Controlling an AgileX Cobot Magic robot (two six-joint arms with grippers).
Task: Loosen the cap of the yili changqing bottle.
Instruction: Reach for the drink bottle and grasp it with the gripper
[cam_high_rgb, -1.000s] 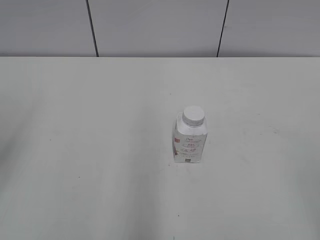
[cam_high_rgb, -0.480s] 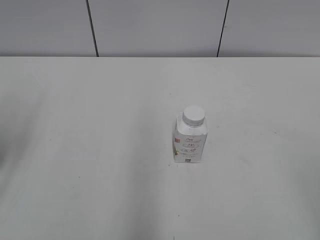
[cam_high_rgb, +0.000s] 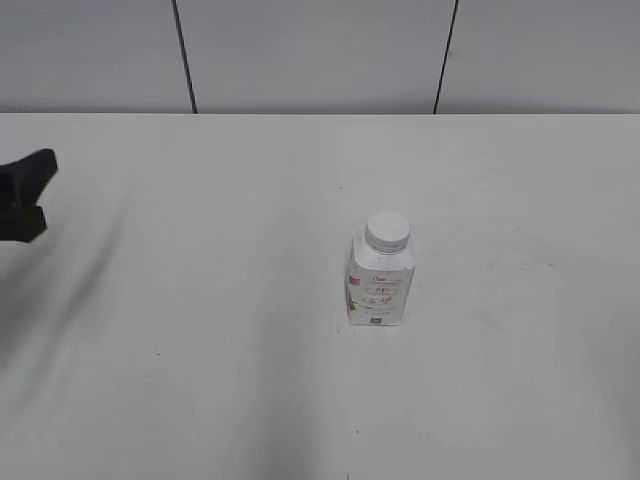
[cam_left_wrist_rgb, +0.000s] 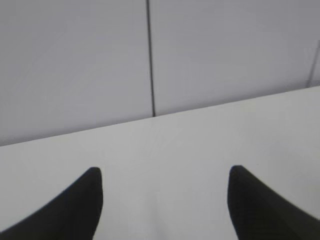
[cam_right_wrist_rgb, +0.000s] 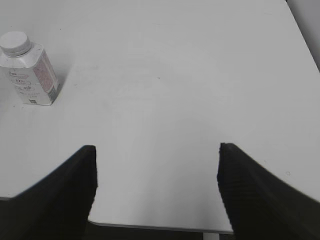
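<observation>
The yili changqing bottle (cam_high_rgb: 379, 285) stands upright on the white table, right of centre, with its white ribbed cap (cam_high_rgb: 387, 231) on the neck. It also shows at the upper left of the right wrist view (cam_right_wrist_rgb: 31, 75), cap (cam_right_wrist_rgb: 15, 42) on. My left gripper (cam_high_rgb: 38, 193) shows at the far left edge of the exterior view, far from the bottle; in the left wrist view (cam_left_wrist_rgb: 162, 175) its jaws are open and empty. My right gripper (cam_right_wrist_rgb: 156, 150) is open and empty near the table's front edge, and is out of the exterior view.
The white table (cam_high_rgb: 200, 300) runs back to a grey panelled wall (cam_high_rgb: 310, 50). Its front edge shows low in the right wrist view (cam_right_wrist_rgb: 160, 227), and its right edge at the upper right of that view (cam_right_wrist_rgb: 300, 30).
My left gripper has come into the exterior view at the far left edge. The bottle has not moved.
</observation>
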